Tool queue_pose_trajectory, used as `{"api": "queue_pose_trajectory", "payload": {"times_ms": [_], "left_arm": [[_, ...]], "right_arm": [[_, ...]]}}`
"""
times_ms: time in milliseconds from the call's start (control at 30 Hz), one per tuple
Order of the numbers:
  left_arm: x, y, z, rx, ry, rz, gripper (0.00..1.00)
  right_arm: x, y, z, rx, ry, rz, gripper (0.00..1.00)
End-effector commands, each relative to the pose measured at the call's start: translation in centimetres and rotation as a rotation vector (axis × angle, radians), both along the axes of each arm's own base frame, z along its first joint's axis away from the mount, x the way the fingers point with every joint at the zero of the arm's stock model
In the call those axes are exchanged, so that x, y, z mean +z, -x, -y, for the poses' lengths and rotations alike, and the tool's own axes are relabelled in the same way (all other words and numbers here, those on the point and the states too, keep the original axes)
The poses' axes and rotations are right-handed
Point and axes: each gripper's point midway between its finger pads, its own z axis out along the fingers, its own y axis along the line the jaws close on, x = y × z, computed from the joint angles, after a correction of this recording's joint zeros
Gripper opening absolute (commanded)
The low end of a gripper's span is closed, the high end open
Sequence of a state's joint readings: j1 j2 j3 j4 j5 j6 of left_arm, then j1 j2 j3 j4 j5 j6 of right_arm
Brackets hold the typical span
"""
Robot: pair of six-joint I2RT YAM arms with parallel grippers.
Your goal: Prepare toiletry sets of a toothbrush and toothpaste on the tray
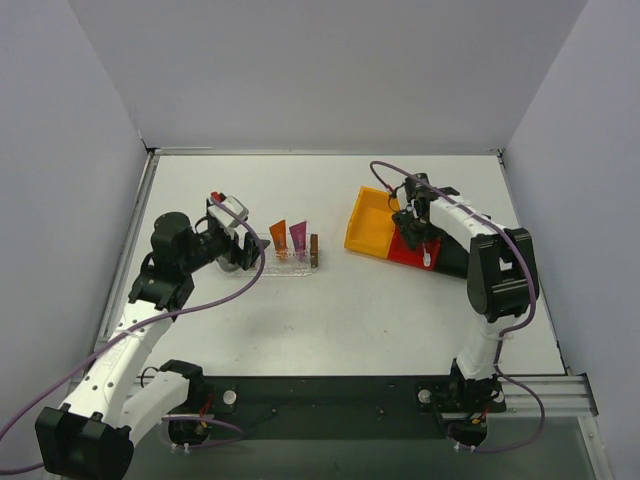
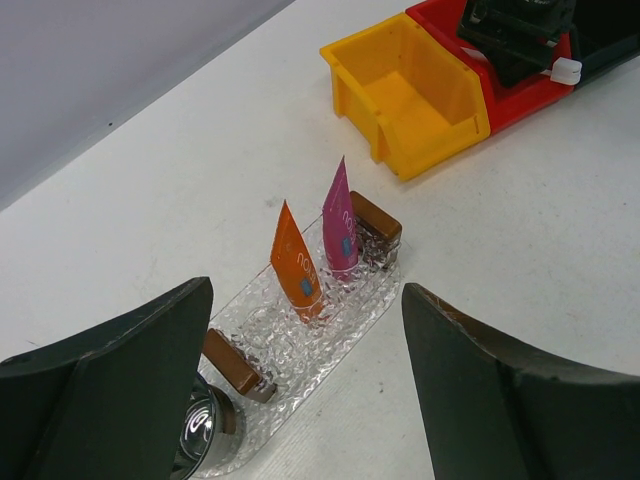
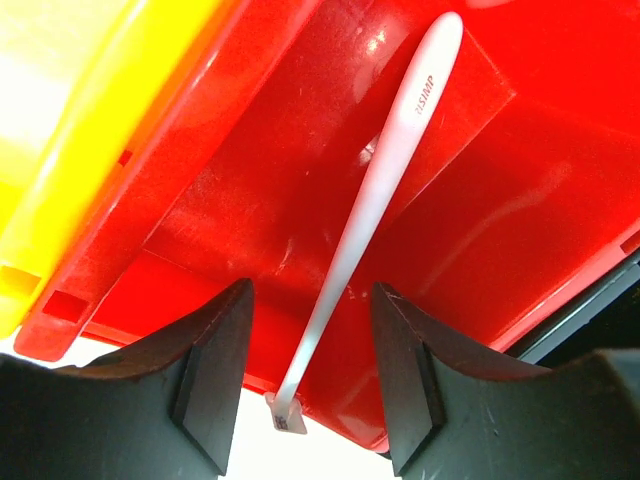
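Note:
The tray (image 1: pixel 291 267) lies left of centre, a brown wooden block at each end. The orange toothpaste tube (image 1: pixel 279 238) and the pink tube (image 1: pixel 298 236) stand upright in it; the left wrist view shows the tray (image 2: pixel 330 345), the orange tube (image 2: pixel 295 265) and the pink tube (image 2: pixel 341 230). My left gripper (image 1: pixel 243 252) is open and empty at the tray's left end (image 2: pixel 305 400). The white toothbrush (image 3: pixel 385 190) lies slanted in the red bin (image 3: pixel 250 200), its head past the bin's rim. My right gripper (image 3: pixel 310 385) is closing, a finger on each side of the toothbrush neck, not touching it.
A yellow bin (image 1: pixel 368 222) stands against the red bin (image 1: pixel 405 250) right of centre; the yellow one is empty in the left wrist view (image 2: pixel 410 95). A shiny round metal object (image 2: pixel 200 430) sits at the tray's near end beside my left finger.

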State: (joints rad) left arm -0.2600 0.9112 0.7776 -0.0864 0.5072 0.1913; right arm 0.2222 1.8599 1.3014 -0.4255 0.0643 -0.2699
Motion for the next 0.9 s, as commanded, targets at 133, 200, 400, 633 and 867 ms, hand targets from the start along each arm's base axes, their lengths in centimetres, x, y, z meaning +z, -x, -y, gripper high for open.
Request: {"api": "queue_pose_trajectory", "payload": {"times_ms": [133, 200, 400, 633, 867], "left_arm": [[0.7, -0.1, 0.1, -0.009, 0.012, 0.037, 0.87], [0.7, -0.1, 0.0, -0.006, 0.011, 0.038, 0.87], [0.6, -0.1, 0.0, -0.007, 0.008, 0.039, 0.87], [0.4, 0.0, 0.0, -0.009, 0.004, 0.038, 0.87], [0.3, 0.0, 0.1, -0.012, 0.005, 0.034, 0.87]], "right_arm": [[-0.1, -0.7, 0.7, -0.016, 0.019, -0.012, 0.41], [-0.4, -0.7, 0.8, -0.020, 0.019, -0.019, 0.38], [-1.0, -0.6, 0.8, -0.024, 0.020, -0.035, 0.33], [-0.7, -0.7, 0.5, -0.027, 0.006, -0.035, 0.17], [1.7, -1.4, 0.2, -0.033, -0.018, 0.010, 0.08]]}}
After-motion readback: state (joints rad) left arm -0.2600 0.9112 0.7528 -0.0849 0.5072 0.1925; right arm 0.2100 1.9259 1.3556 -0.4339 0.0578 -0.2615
